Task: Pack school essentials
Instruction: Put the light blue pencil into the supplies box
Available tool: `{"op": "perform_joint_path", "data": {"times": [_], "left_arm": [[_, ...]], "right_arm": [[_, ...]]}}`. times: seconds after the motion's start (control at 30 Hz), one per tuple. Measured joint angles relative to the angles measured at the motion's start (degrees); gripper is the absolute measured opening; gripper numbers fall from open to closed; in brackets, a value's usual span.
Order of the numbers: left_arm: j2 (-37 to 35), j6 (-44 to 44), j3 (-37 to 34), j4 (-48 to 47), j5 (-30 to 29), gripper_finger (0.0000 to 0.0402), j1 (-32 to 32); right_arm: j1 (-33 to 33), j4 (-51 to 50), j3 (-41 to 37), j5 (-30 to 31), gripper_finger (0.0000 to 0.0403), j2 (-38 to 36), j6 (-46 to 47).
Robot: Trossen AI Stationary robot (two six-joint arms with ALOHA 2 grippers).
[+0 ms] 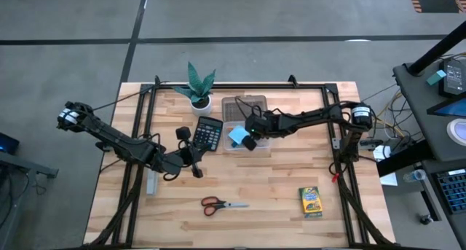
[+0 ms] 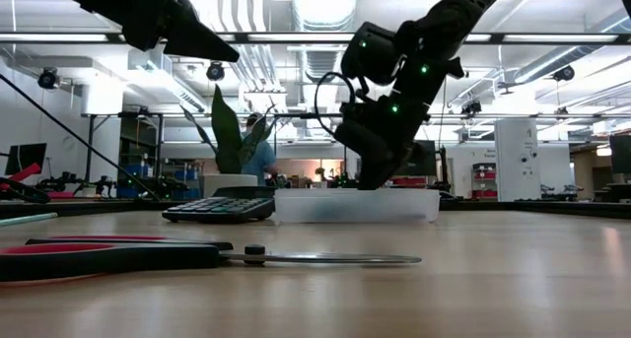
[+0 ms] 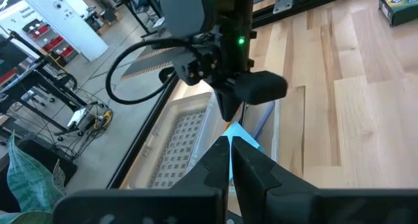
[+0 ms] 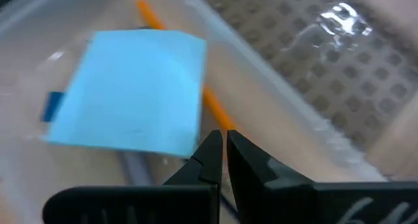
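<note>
Both arms are matte black, jointed links with black cable looping beside the wrist; the right tool (image 2: 380, 175) shows small green lights above it — its fingers (image 4: 208, 160) taper to dark wedges.

Pale jointed wood planks with a smooth satin sheen form the table (image 1: 255, 188); on it, scissors (image 1: 223, 204) with glossy red plastic handles and bare metal blades, beside a clear plastic box (image 4: 274, 87) holding a matt light-blue paper note pad (image 4: 130, 90)

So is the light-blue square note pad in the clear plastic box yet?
In. The note pad lies flat inside the clear box, over an orange pencil.
</note>
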Motion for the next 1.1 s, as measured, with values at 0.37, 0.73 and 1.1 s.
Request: {"op": "perform_joint_path", "data": {"times": [0.37, 0.73, 1.1], "left_arm": [[0.0, 0.0, -0.3, 0.0, 0.0, 0.0001, 0.0], [0.0, -0.8, -0.8, 0.6, 0.0, 0.0001, 0.0], [0.0, -8.6, -1.0, 0.9, 3.1, 0.0001, 0.0]], "right_arm": [[1.8, 3.4, 0.0, -7.8, 0.0012, -0.2, 0.7], [2.1, 6.0, 0.0, -11.3, 0.0012, -1.4, 0.3], [8.3, 5.0, -0.4, -6.2, 0.0012, -7.1, -7.2]]}}
